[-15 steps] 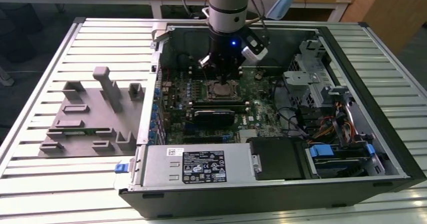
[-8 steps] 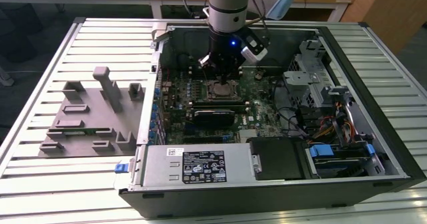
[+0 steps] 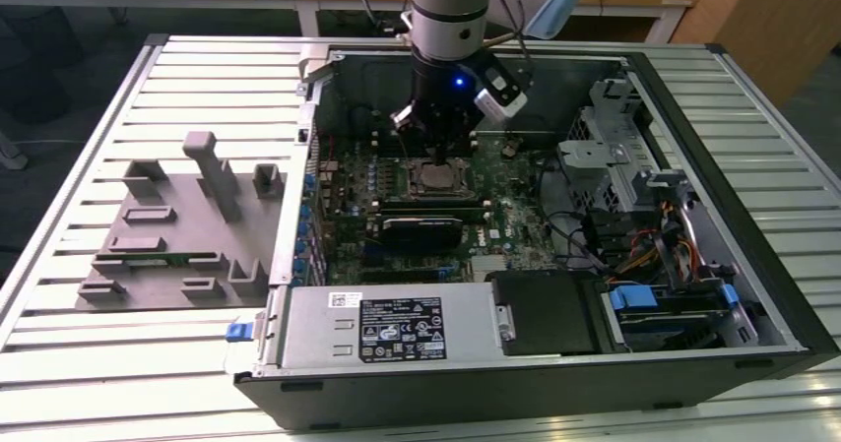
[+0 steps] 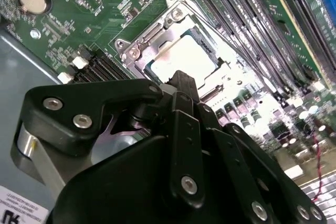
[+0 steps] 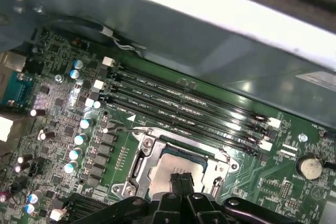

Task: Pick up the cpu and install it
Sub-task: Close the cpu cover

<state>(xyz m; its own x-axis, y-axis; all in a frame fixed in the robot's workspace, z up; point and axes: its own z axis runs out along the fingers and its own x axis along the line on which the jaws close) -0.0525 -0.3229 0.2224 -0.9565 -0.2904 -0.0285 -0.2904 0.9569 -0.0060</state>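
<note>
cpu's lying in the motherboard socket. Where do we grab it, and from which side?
Take the cpu by two opposite edges of its thin rim, coming straight down from above. It lies flat inside the metal socket frame, and its top is smooth, with nothing to hold. The frame and the memory slots alongside likely block any sideways approach.

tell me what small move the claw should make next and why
Probably a short straight lift away from the cpu: it already looks flat inside the metal socket frame, and the claw hangs close over its edge.
</note>
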